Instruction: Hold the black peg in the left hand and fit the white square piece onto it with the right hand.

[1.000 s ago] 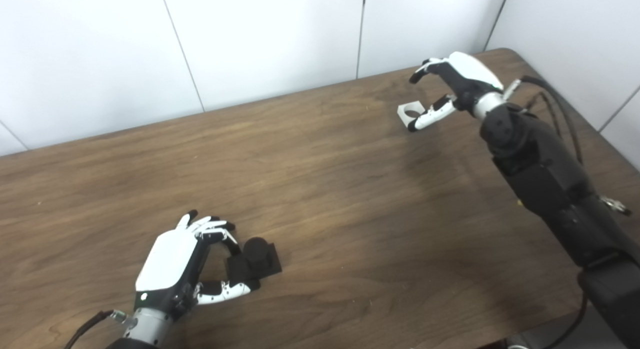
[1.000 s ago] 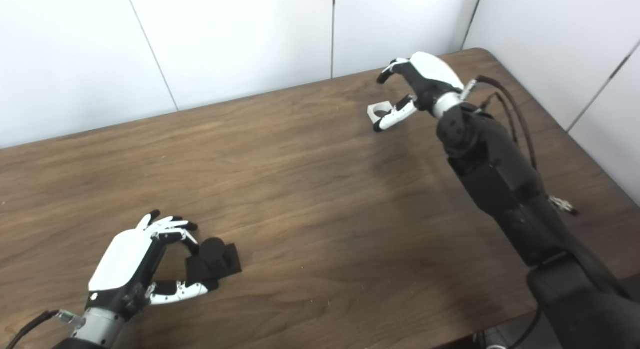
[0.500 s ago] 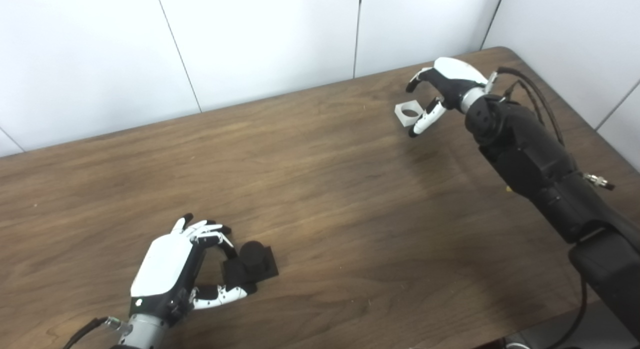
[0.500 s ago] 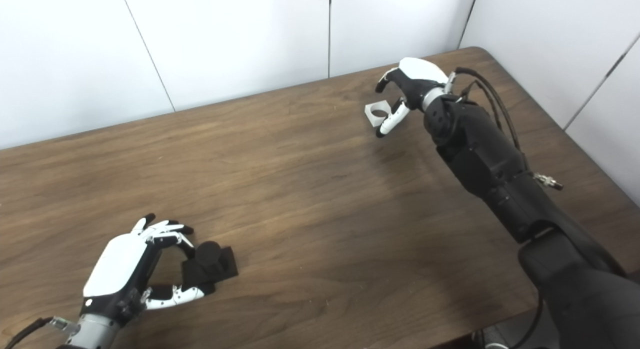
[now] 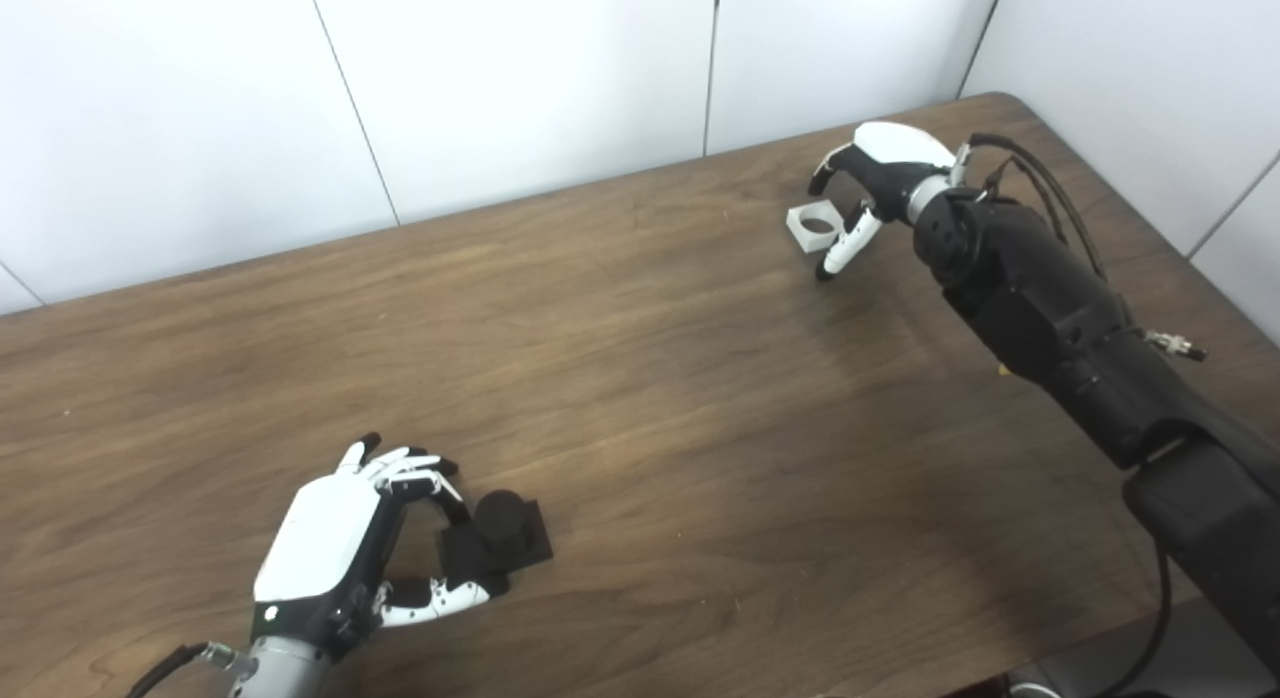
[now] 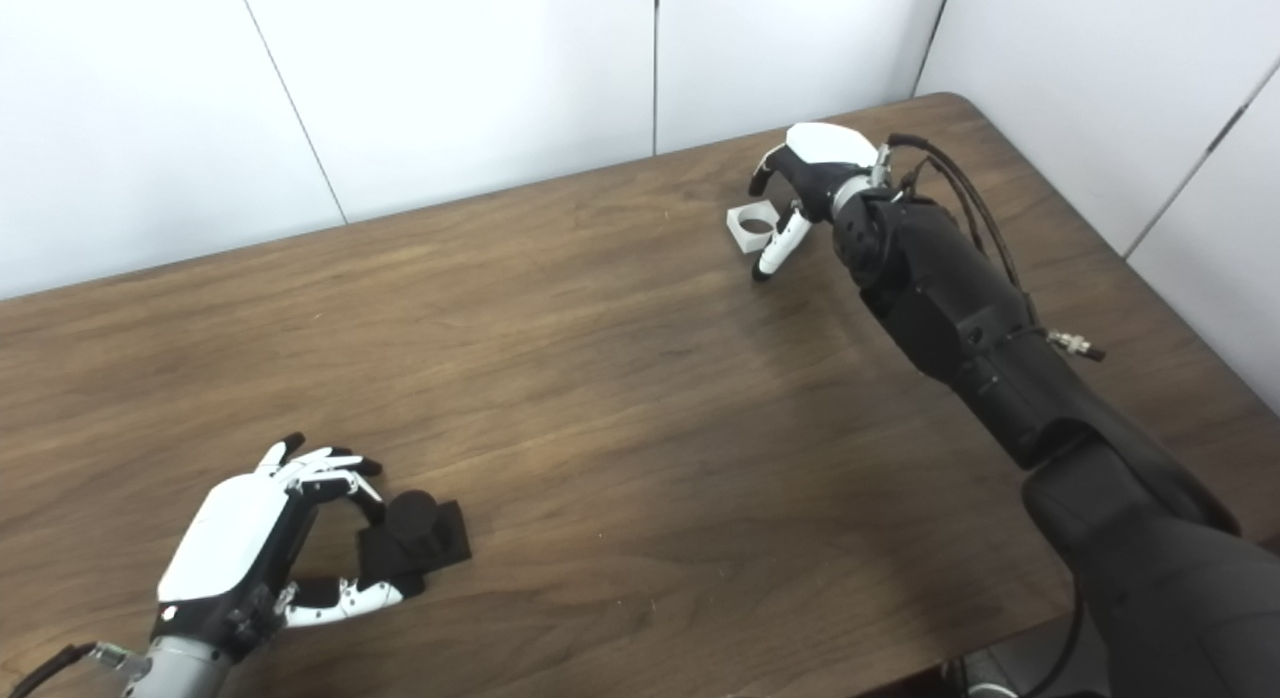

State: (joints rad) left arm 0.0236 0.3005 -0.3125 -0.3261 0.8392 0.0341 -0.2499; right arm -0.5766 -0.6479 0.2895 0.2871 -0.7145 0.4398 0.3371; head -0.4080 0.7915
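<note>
— Where's the black peg point(image 5: 497, 544) sitting?

— Near corner of the wooden table point(image 5: 640, 378), flat on its square base with the round stub pointing up. The left hand point(image 5: 345, 553) has curled around it: the thumb lies along the base's near edge and the other fingers point(image 5: 415, 473) arch over toward its far corner. The tips look to be at the base or touching it (I can't swear to a firm grip from here), and the peg rests on the wood.

— And the other side?

— The white square piece point(image 6: 752, 226) with the round hole lies on the table at the far end, well apart from the peg. The right hand point(image 6: 805, 178) is cupped over it with fingers spread apart. The thumb point(image 5: 845, 250) drops down just beside the piece's near side, its dark tip at the tabletop, and the dark fingertips hang past its far edge. The piece sits in the gap between thumb and fingers, not clamped.

— Arm in the way?

— The right forearm's black casing point(image 6: 960, 308) stretches back from that hand.
</note>
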